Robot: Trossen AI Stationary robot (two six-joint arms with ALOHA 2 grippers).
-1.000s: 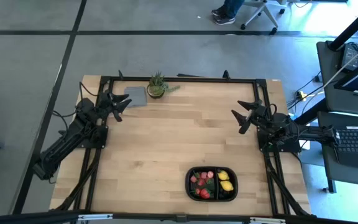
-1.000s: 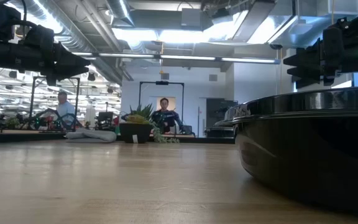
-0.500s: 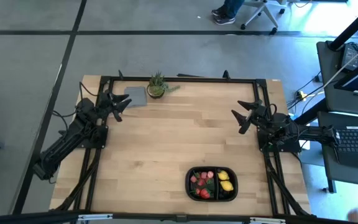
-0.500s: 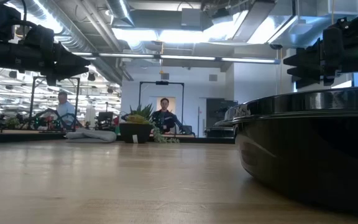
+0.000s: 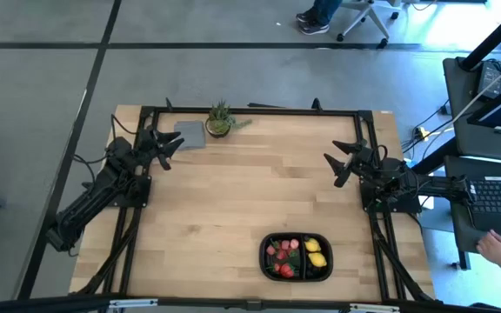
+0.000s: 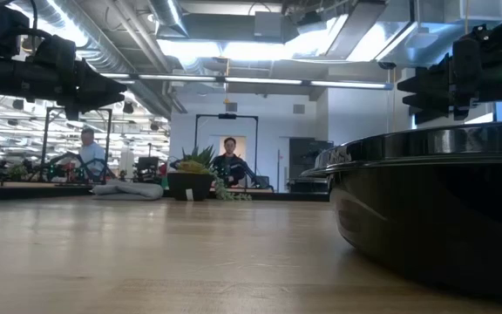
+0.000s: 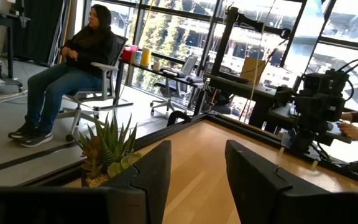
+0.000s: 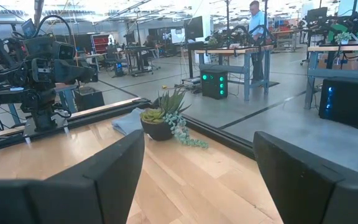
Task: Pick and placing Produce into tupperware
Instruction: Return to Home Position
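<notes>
My left pincer (image 5: 165, 146) hovers over the table's (image 5: 233, 200) left side, right beside the grey cloth (image 5: 190, 133), fingers parted and gripping nothing. My right pincer (image 5: 336, 165) hangs above the right side, fingers spread wide, empty too. The tupperware (image 5: 262, 257) sits on the table at the edge opposite the potted plant (image 5: 220, 119), well apart from both pincers. Inside it are red strawberries (image 5: 281, 252) in the left part and two lemons (image 5: 317, 259) in the right.
</notes>
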